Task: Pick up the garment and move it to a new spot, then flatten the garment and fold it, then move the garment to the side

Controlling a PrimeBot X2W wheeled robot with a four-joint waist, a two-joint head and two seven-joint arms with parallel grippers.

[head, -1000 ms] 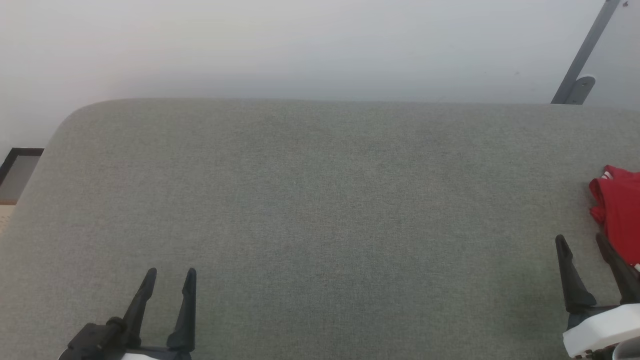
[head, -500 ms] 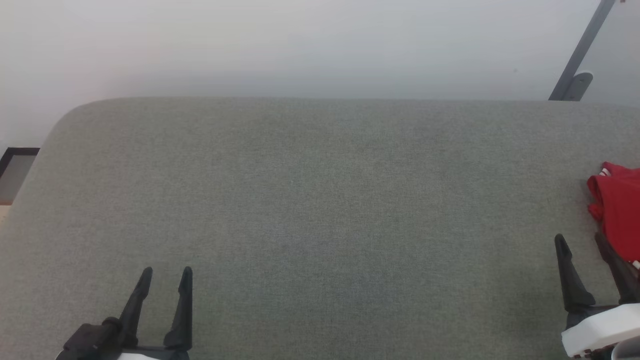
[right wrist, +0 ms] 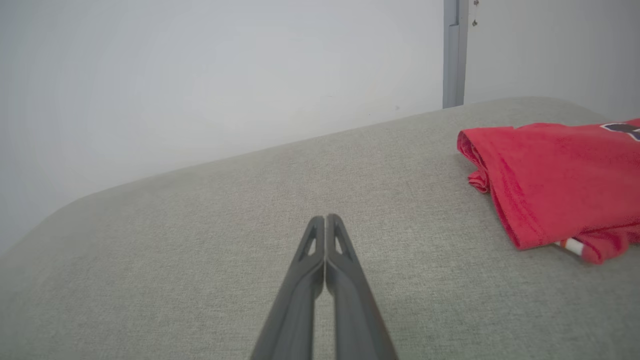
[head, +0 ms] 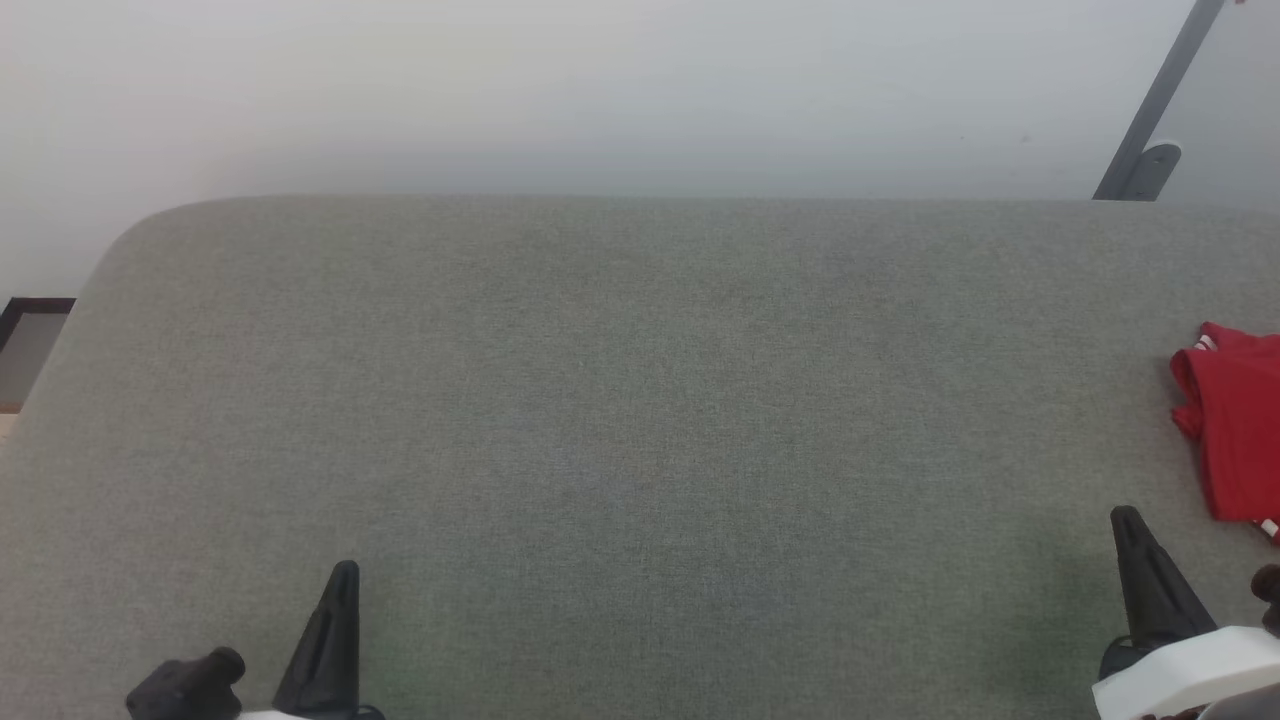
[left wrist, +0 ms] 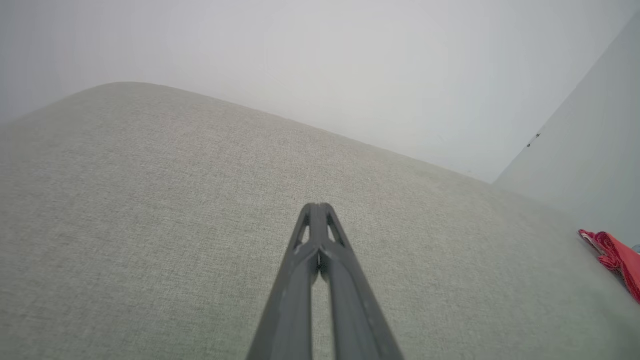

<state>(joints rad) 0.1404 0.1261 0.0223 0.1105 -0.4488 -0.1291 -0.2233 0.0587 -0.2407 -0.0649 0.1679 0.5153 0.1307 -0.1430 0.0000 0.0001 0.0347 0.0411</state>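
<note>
Garment [head: 1235, 430] on table [head: 600, 400], far right

We see the table [head: 600, 400] in coarse-woven matt grey cloth, the garment [right wrist: 555, 185] in soft red knit (matt too).

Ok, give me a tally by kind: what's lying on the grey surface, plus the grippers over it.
Garments: 1, the red garment, on the grey surface at its right side.
Grippers: 2, the left gripper and the right gripper, both shut and empty.
Total: 3.
</note>
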